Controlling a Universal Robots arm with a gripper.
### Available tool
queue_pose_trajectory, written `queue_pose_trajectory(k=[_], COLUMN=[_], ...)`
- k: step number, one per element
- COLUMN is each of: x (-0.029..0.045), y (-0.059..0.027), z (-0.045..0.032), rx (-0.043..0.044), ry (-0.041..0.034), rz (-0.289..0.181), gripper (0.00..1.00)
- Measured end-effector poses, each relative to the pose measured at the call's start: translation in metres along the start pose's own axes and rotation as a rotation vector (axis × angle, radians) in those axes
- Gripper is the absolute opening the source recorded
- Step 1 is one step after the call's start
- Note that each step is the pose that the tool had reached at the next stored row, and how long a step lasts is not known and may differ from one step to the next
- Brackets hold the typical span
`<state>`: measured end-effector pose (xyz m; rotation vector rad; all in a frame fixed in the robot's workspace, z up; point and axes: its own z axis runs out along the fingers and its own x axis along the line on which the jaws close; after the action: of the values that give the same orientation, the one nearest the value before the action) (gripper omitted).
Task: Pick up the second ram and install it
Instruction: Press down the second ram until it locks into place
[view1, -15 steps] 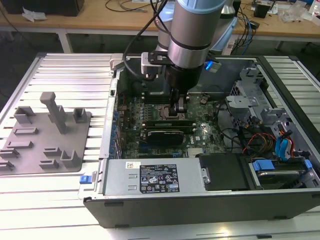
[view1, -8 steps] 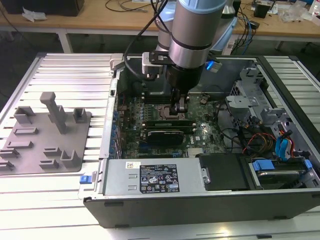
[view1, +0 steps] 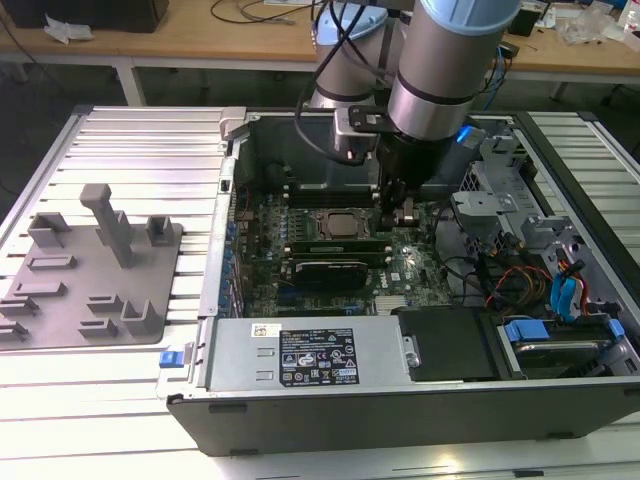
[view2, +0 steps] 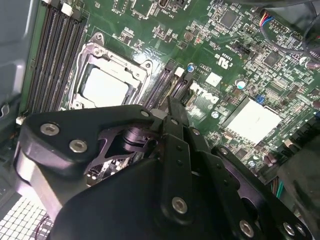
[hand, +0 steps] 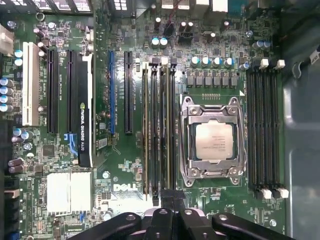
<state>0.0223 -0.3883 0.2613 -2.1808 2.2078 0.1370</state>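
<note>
I see the gripper (view1: 403, 213) lowered inside the open computer case (view1: 300, 370), directly over the motherboard (hand: 125, 165); the arm (view1: 450, 60) descends from the far side of the scene. In the exterior view the gripper tip sits just right of the processor socket (view1: 335, 224), at the end of the memory slot bank (view1: 330, 244) on the near side of that socket.

In the first wrist view the jaws appear pressed close together, their tips meeting at the end of the slot bank (hand: 159, 125) beside the processor socket (hand: 212, 142); I cannot tell whether they pinch anything between them. In the second wrist view the gripper (view2: 172, 112) likewise points at the slot ends next to the processor socket (view2: 107, 82).

The second ram (hand: 165, 125) appears as a long narrow stick standing in one slot of that bank; I cannot tell whether it is fully seated, nor separate it with certainty from a neighbouring stick.

A second bank of slots (hand: 265, 125) lies on the other side of the socket. A graphics card (hand: 85, 107) occupies an expansion slot.

At the exterior view's left, the grey holder tray (view1: 95, 265) rests on the ribbed metal surface (view1: 140, 150), well apart from the gripper.
</note>
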Motion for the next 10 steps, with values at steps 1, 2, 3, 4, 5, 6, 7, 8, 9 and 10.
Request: queue_pose_trajectory(k=[1, 2, 3, 4, 5, 6, 7, 8, 9, 10], x=[0.0002, 0.0005, 0.0006, 0.0009, 0.001, 0.001, 0.0009, -0.0005, -0.0029, -0.0028], y=[-0.0002, -0.0002, -0.0003, -0.0004, -0.0005, -0.0005, -0.0006, -0.0006, -0.0007, -0.0008], z=[0.0027, 0.0061, 0.0078, 0.0119, 0.0142, 0.0161, 0.0176, 0.0191, 0.0208, 0.0233], rx=[0.0022, 0.0052, 0.0064, 0.0073, 0.0078, 0.0081, 0.0085, 0.0087, 0.0086, 0.0086], ry=[0.0001, -0.0004, -0.0003, -0.0003, -0.0002, -0.0002, -0.0004, -0.0001, 0.0007, 0.0024], rz=[0.0, 0.0, -0.001, -0.001, -0.001, -0.001, -0.001, 0.0, -0.001, -0.001], gripper=[0.08, 0.08, 0.08, 0.08, 0.08, 0.08, 0.08, 0.08, 0.08, 0.08])
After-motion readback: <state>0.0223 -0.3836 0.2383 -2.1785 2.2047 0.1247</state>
